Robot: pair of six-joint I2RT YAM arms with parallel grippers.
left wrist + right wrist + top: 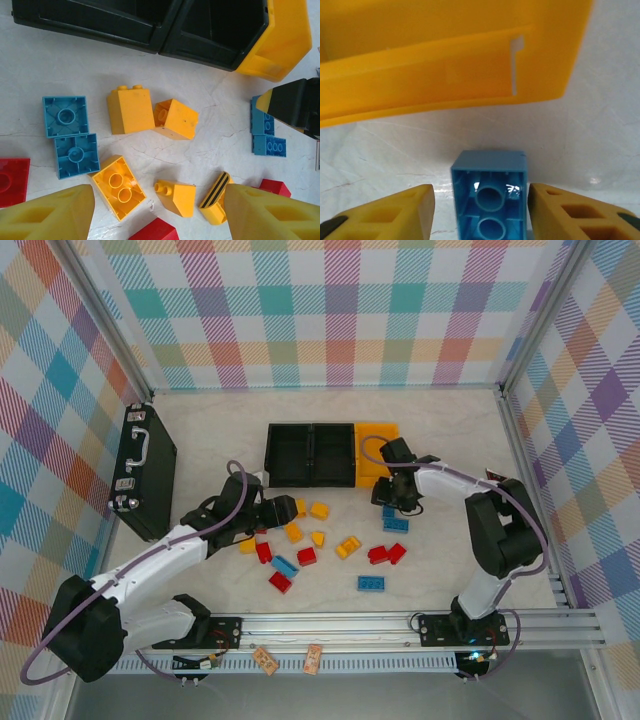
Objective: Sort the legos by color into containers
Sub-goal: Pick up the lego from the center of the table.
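Three joined bins stand at the back: two black bins (311,453) and an orange-yellow bin (378,448). Red, yellow and blue legos (320,545) lie scattered in front of them. My left gripper (270,512) hovers open over the yellow ones. Between its fingers (50,212) lie an upturned yellow brick (119,186), a sloped yellow brick (176,196) and a striped yellow piece (215,197). My right gripper (392,496) is open just in front of the orange-yellow bin (445,75). Its fingers (395,212) straddle an upturned blue brick (490,192), with a clear gap on the left side.
A black briefcase (142,472) lies at the far left. An aluminium rail (330,625) runs along the near edge. Two upturned blue bricks (70,135) and a red brick (12,180) sit left of my left gripper. Checkered walls close in three sides.
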